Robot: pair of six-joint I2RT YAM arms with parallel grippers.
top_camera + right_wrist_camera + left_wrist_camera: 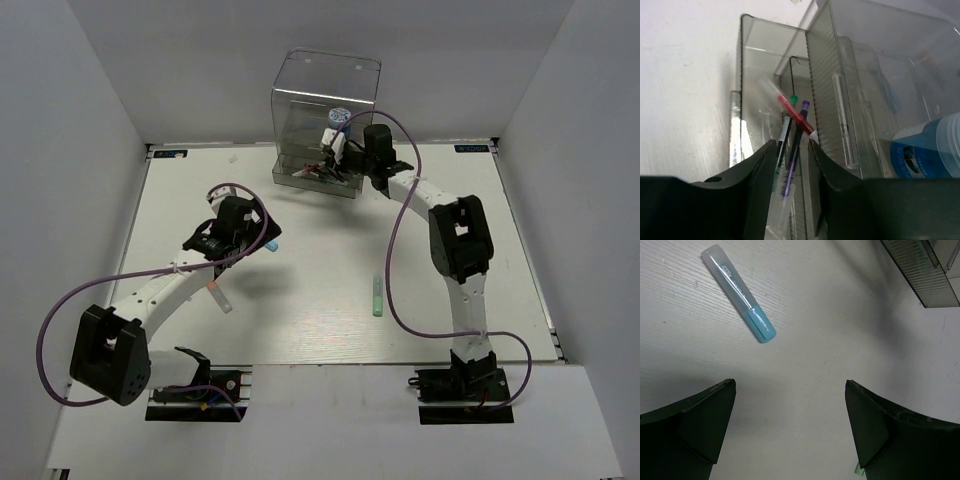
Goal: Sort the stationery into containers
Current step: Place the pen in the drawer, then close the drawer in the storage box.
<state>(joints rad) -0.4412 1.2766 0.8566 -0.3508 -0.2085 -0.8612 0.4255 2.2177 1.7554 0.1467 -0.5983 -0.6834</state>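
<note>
Two robot arms work a sorting job on a white table [300, 330], and the task looks well short of done. The right gripper [791, 165] is at the front compartment of the tall clear plastic box unit [325, 95], its dark fingers drawn close with only a narrow gap. A pale, blurred item shows in that gap, but whether it is pinched cannot be told. Inside the compartment, a thin red pen [796, 114] and dark pens [795, 145] lean tilted against one another. A round blue-and-white pot [927, 145] appears to sit in the unit's larger clear section. The left gripper [790, 427] hovers over the table, spread wide and holding nothing. A white marker with a blue cap [737, 292] lies flat just ahead of it, apart from the fingers. A white marker with an orange cap [220, 297] lies loose beside the left arm and a green marker [378, 297] near the right arm, so at least three pieces appear left to put away.
</note>
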